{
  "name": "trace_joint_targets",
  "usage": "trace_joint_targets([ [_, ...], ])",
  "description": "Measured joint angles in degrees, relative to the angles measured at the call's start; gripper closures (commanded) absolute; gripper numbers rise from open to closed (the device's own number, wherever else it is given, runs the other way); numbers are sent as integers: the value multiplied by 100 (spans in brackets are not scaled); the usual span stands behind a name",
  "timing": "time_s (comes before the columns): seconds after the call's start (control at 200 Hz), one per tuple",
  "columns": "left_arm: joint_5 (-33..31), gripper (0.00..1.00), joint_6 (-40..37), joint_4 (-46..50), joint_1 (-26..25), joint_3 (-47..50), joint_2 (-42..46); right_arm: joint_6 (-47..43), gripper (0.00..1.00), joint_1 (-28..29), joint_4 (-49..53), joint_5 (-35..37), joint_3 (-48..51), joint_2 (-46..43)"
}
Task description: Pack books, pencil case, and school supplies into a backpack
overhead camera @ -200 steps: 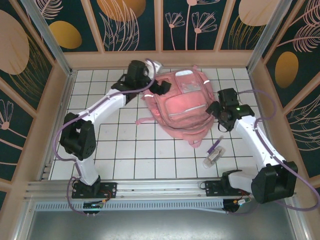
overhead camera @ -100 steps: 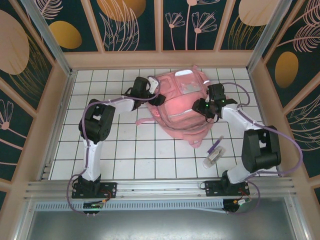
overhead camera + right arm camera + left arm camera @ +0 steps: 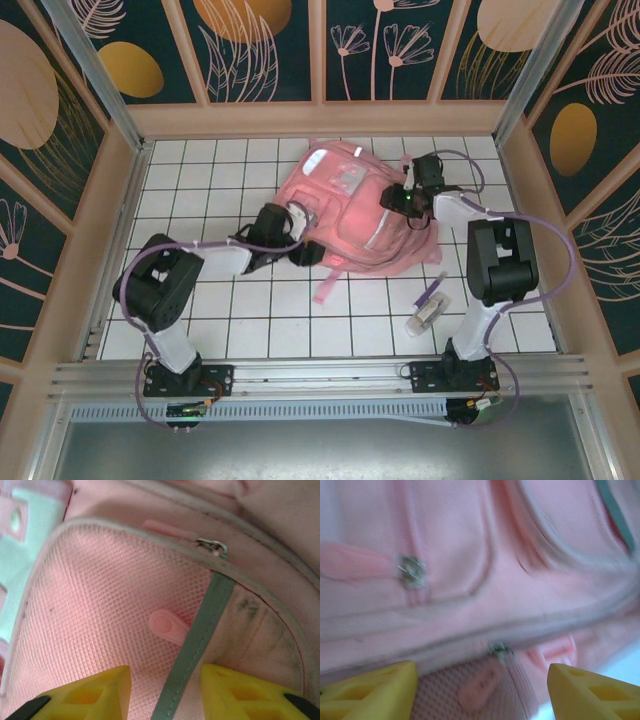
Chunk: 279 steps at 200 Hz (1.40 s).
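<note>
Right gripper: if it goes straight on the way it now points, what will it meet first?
Probably the mesh pocket of the backpack, right ahead of the open right gripper; depth is unclear.

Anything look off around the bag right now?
The backpack lies skewed across the tiles, one strap trailing loose. The right wrist view shows dark smudges on its fabric beside the grey strip.

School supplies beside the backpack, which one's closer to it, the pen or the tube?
The purple pen: it lies on the near side of the whitish tube as seen from the backpack; the tube sits just beyond it.
</note>
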<state>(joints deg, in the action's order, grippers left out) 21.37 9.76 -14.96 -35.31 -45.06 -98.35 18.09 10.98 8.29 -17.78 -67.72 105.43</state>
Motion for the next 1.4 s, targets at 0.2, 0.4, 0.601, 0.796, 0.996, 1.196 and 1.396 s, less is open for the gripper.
trace_joint_targets([
  [0.2,-24,33,-236,914,-227,815,1764,-197,56,535,-538,-470,-577,688],
  [0.4,-455,29,-2656,1115,-210,852,3381,-297,50,1134,-1036,-999,-905,922],
  [0.601,-1600,32,-4599,1379,-210,850,2490,-323,46,1117,-1099,-1215,-501,214],
  [0.796,-2330,30,-5431,1823,-81,846,2135,-479,44,1056,-1091,-1233,179,-1093],
  [0.996,-2533,35,-5709,1961,546,844,2302,-529,44,1137,-940,-1217,763,-1486],
  [1.196,-2122,37,-5821,1775,730,896,1910,-400,44,1405,-837,-1237,1414,-1655],
  [1.396,-1631,33,-5821,1648,767,754,1523,-341,44,1414,-807,-1161,1504,-1657],
])
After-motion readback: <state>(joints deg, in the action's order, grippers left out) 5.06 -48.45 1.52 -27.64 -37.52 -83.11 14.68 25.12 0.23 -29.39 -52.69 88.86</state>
